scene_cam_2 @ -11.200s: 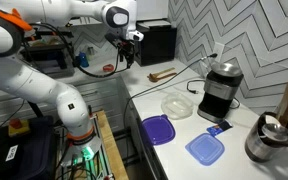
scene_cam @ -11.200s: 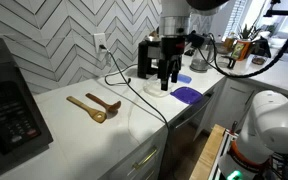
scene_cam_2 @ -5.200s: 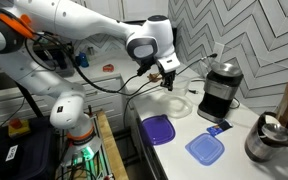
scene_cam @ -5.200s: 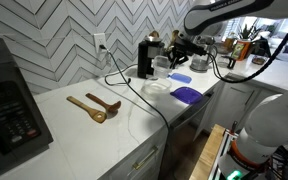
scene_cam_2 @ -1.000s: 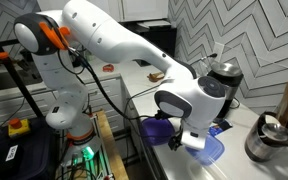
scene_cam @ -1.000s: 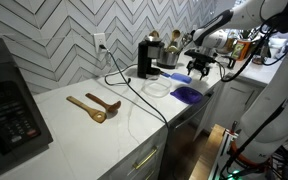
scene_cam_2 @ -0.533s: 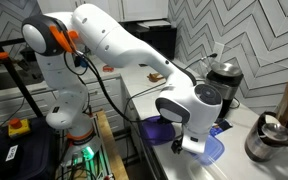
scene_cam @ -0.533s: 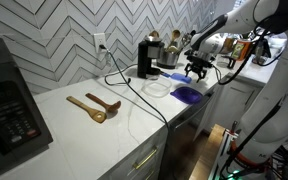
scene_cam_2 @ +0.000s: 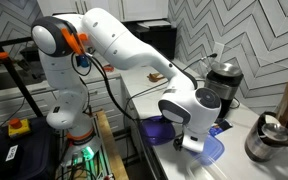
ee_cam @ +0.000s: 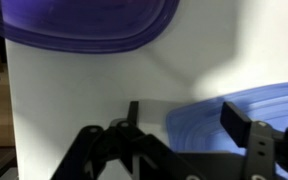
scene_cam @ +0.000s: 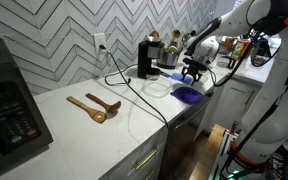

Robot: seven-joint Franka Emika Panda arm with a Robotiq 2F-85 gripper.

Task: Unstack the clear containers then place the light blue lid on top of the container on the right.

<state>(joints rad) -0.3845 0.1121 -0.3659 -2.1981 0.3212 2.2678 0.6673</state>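
The arm's fingers (ee_cam: 246, 125) stand wide apart and low over the white worktop (ee_cam: 84, 100). They straddle the near rim of the small, flat, rectangular pale-blue plastic lid (ee_cam: 279, 105) at the lower right of the wrist view, and they grip nothing yet. A thin flat lid likely offers no hold except its edge, hence the straddle. The larger, darker blue-purple flat lid (ee_cam: 84, 25) lies apart at the upper left. In an exterior view the clear round plastic containers (scene_cam: 157, 88) sit right of centre; whether they are stacked I cannot tell.

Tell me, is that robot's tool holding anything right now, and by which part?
Nothing looks held yet. The tool hangs open over one edge of the light blue lid, which lies flat on the counter.
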